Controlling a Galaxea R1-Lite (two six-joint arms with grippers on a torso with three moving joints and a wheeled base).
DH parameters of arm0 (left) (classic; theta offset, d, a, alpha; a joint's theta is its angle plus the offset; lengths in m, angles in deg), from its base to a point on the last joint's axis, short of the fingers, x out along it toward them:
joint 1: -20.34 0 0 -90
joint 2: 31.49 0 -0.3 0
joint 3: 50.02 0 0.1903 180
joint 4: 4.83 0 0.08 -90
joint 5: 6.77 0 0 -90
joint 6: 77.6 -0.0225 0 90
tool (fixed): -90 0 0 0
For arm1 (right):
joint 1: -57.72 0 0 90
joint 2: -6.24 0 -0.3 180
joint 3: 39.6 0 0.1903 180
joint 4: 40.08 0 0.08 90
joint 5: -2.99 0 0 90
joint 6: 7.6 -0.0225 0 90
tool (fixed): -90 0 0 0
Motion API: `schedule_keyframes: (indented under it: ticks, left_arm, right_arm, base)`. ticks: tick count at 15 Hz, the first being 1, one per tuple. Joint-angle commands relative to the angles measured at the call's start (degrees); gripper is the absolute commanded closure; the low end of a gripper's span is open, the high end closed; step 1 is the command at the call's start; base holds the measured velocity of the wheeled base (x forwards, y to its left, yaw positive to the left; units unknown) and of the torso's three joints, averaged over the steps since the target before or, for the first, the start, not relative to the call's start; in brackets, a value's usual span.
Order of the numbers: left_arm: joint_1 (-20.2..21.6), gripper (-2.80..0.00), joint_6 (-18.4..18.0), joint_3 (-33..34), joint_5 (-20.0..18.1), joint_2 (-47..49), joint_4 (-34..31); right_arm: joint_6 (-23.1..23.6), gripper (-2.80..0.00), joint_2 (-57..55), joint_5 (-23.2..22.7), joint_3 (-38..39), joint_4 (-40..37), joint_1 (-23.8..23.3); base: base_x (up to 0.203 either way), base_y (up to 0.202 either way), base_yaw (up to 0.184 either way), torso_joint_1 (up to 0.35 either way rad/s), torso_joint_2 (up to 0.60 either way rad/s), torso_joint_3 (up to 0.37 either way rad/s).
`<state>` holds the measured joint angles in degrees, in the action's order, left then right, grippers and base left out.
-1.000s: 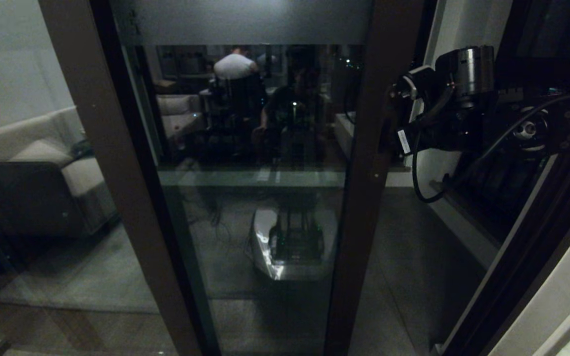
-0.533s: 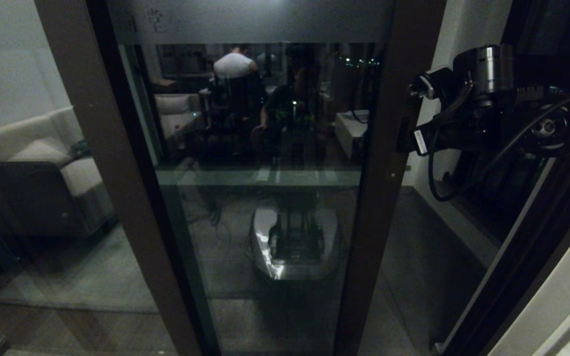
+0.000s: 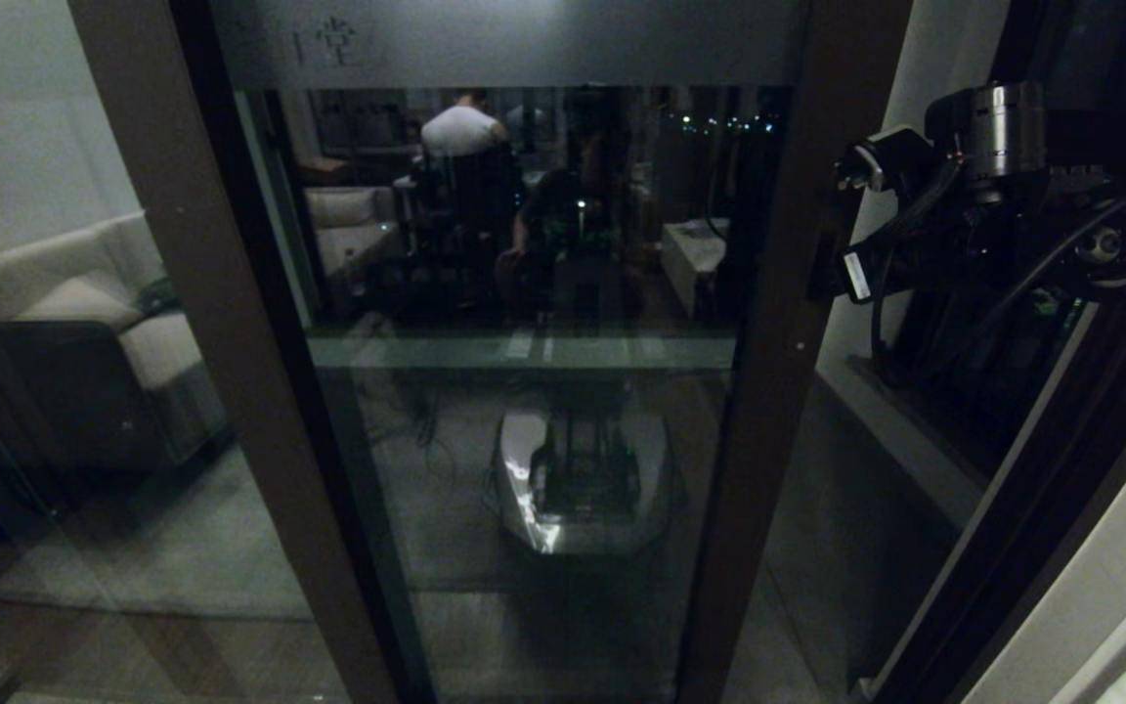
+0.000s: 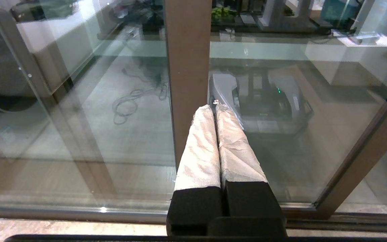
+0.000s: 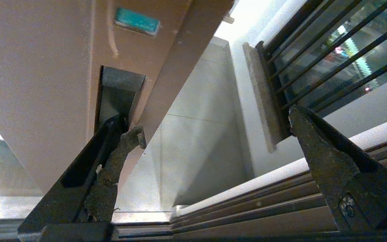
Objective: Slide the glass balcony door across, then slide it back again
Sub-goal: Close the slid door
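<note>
Up front in the head view, the glass balcony door (image 3: 524, 391) fills the middle of the scene, its frosted top band bearing characters. Its right stile (image 3: 778, 323) stands just left of the right gripper (image 3: 832, 264), which reaches in from the right at about handle height. An open gap shows between the stile and the window wall on the right, with balcony floor (image 3: 846, 548) visible through it. The fixed glass panel (image 3: 45, 323) showing a sofa stands at far left.

Left wrist view: left gripper (image 4: 213, 107) is idle, low and pointing at the bottom of the glass; its two padded fingers (image 4: 200, 148) are pressed together, holding nothing. A brown stile (image 4: 188, 77) stands straight ahead of the tips, apart from them.

Right wrist view: right gripper (image 5: 213, 124) has fingers spread wide. One finger (image 5: 111, 148) is hooked into the recessed handle (image 5: 118, 90) in the door's stile; the other finger (image 5: 317, 148) hangs free on the far side of the gap, near the window railing (image 5: 331, 57). The stile edge lies between the two fingers, touching only the hooked one.

Judgement: a sliding stroke is in hand, door driven by the hooked finger. Which stroke cannot be told from these views. The next move calls for keeping the finger seated in the recess and pushing parallel to the floor track (image 5: 264, 208); drifting off that line could let the finger slip out.
</note>
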<state>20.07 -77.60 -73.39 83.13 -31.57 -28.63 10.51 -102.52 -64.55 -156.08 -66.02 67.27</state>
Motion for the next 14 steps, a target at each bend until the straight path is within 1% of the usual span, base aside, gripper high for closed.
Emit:
schedule_keyframes:
  ticks: [1, 4, 6, 11, 14]
  left_arm:
    - [0.00, 0.00, 0.00, 0.02, 0.01, -0.01, 0.00]
    - [0.00, 0.00, 0.00, 0.08, 0.01, -0.01, 0.00]
    - [0.00, 0.00, 0.00, 0.00, 0.01, -0.01, 0.00]
    - [0.00, 0.00, 0.00, 0.09, 0.01, -0.01, 0.00]
    - [0.00, 0.00, 0.00, 0.00, 0.01, -0.01, 0.00]
  right_arm:
    - [0.34, -2.80, 0.13, 0.22, 0.12, 0.35, -0.79]
    - [0.42, -2.80, 0.22, 0.27, 0.21, 0.30, -1.27]
    - [1.80, -2.80, 0.22, 0.31, 0.48, 0.29, -2.28]
    - [2.31, -2.80, 0.04, 0.22, 0.21, 0.29, -3.39]
    - [4.10, -2.80, -0.04, 0.28, -0.03, 0.29, -4.40]
  base:
    - [0.000, 0.000, 0.000, 0.000, 0.00, 0.000]
    - [0.000, 0.000, 0.000, 0.000, 0.00, 0.000]
    - [0.000, 0.000, 0.000, 0.000, 0.00, 0.000]
    - [0.000, 0.000, 0.000, 0.000, 0.00, 0.000]
    - [0.000, 0.000, 0.000, 0.000, 0.00, 0.000]
